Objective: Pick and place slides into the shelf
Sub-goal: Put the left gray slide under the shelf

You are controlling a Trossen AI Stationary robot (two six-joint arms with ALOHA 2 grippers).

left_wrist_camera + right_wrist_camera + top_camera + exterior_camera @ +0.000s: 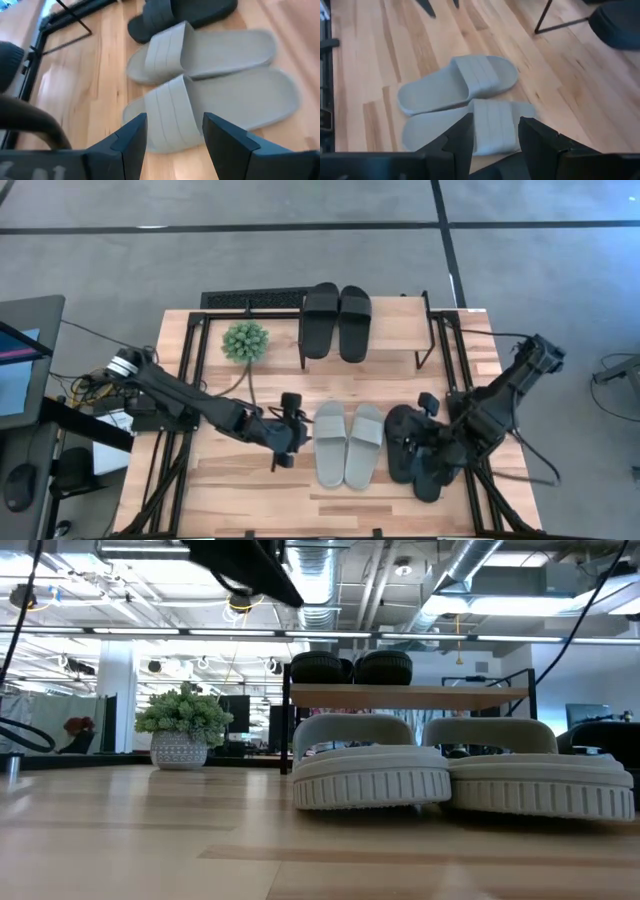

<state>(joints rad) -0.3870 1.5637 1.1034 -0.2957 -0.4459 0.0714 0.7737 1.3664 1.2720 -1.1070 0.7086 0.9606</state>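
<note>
Grey slides [349, 443] sit mid-desk [250, 500], long axis 12-to-6, bare wood at 6. Left gripper [290, 442] at their 9, fingers released; right gripper [428, 463] at 3 over black slides [405, 442], fingers closed on one.

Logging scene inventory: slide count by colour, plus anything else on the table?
Black slides: 4, a pair on the shelf at, a pair on the table at
Light grey slides: 2
Potted plant: 1
Shelf: 1
Total: 8
</note>
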